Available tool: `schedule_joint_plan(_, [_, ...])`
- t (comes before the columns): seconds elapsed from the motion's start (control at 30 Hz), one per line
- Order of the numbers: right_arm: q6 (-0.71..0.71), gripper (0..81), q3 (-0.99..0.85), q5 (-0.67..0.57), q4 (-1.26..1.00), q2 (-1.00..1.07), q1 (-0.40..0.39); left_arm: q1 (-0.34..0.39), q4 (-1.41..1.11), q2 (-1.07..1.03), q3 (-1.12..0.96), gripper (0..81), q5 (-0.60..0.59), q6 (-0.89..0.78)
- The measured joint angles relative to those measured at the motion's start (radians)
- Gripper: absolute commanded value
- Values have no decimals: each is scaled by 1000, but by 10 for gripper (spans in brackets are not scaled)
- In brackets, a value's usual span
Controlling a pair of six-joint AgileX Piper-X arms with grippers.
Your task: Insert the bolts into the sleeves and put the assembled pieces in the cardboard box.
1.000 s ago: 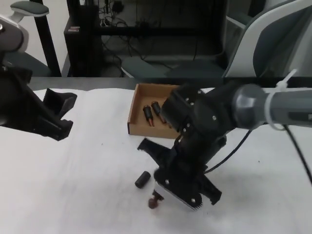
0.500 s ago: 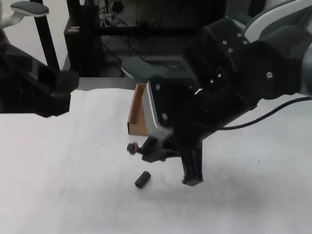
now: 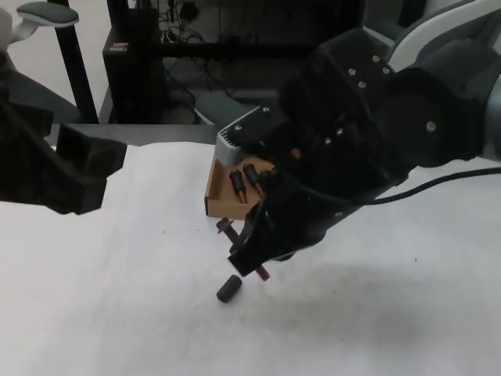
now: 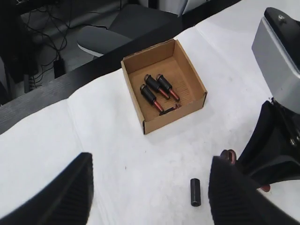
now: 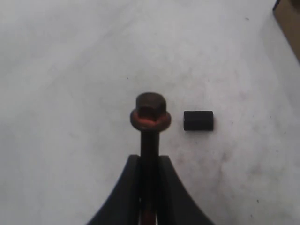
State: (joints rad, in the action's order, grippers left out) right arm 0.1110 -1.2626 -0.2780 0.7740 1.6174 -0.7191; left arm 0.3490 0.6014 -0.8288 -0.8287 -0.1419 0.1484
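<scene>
Your right hand (image 5: 149, 161), clamped on the bolt (image 5: 150, 112), has lifted it off the counter (image 5: 70, 56) to frame centre beside the sleeve (image 5: 198, 120), ready for insertion; your left hand (image 4: 153, 159) gapes empty.

Cardboard box (image 3: 220, 205) half hidden behind right arm (image 3: 368, 133)

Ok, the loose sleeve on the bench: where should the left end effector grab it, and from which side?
Probably across its middle, straight down from above. The sleeve lies on its side, nothing touching it, so fingers across its long axis clamp the side wall and leave both ends free for the bolt held by the right end effector. The left end effector is open.
</scene>
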Motion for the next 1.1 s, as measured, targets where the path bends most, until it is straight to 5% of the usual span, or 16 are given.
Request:
schedule_joint_plan(0.47, [-186,4,79,202,-6,-119,-104,8,30,-212,-3,700,-22,43])
schedule_joint_plan(1.1, [-319,4,253,212,-85,-354,-106,164,81,-652,-182,700,-39,60])
